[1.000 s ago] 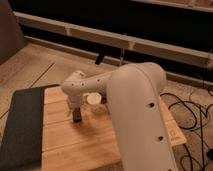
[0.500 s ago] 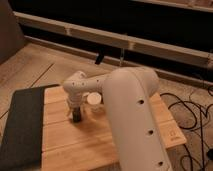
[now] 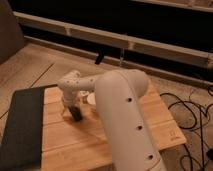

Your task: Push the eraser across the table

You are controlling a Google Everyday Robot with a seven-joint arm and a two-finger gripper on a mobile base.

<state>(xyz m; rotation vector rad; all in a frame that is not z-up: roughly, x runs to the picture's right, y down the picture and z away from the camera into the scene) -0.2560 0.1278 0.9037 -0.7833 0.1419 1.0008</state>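
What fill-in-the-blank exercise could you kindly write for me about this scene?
The tool of the white arm reaches down next to the small ____ rectangular eraser.
The eraser lies on the light ____ plank table.
In the picture, the dark grey mat lies ____ of the eraser.
Missing words: black; wooden; left.

A dark grey mat (image 3: 22,125) lay flat at the left. A white cup (image 3: 90,98) stood to the right of the mat. Some black cables (image 3: 192,107) lay on the floor (image 3: 35,65), far to the right of the mat. The gripper (image 3: 71,110) hung low between the mat and the cup.
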